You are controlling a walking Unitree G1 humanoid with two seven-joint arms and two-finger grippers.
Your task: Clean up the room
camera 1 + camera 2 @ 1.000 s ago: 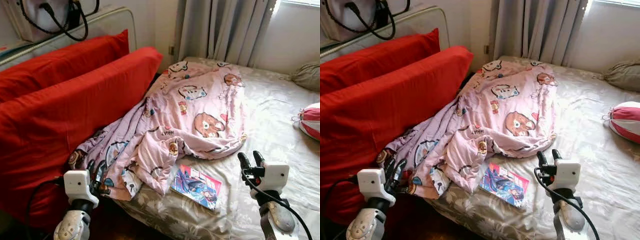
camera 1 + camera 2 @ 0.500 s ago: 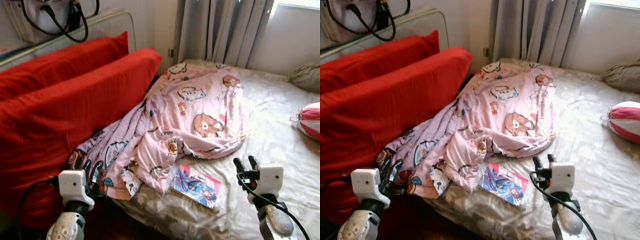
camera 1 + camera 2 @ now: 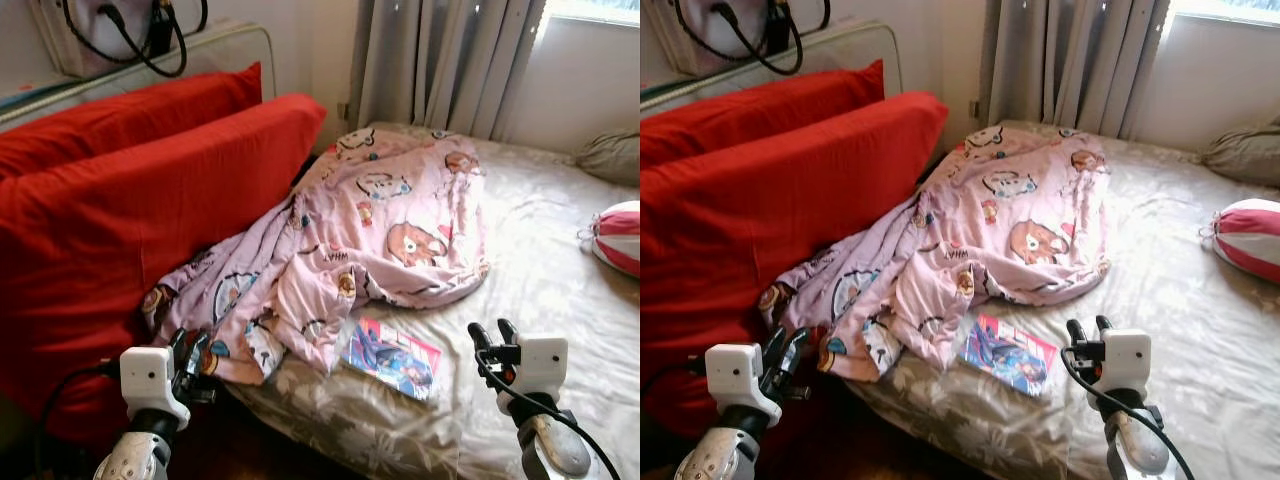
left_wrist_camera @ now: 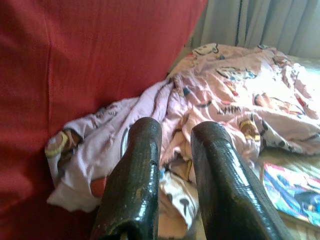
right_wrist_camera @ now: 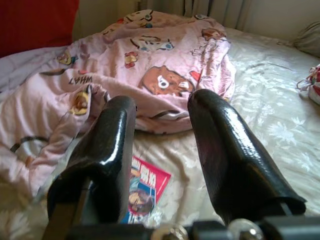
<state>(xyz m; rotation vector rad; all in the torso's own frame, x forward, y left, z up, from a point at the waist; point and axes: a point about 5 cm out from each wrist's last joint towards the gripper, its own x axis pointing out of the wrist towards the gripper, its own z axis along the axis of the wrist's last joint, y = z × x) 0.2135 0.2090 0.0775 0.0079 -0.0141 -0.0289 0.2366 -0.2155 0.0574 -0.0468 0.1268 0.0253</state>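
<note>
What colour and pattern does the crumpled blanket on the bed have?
The blanket is pale pink with cartoon animal prints; the left eye view shows it best.

Both eye views are looking forward and down from head height over the bed (image 3: pixel 560 250), sharing the pink cartoon-print blanket (image 3: pixel 380 230), the comic book (image 3: pixel 392 358) and the red cushions (image 3: pixel 770 190). The left wrist view is peering low and close along its fingers (image 4: pixel 135 180) toward the blanket's edge; the right wrist view is looking forward across the bed from well above the comic book
</note>
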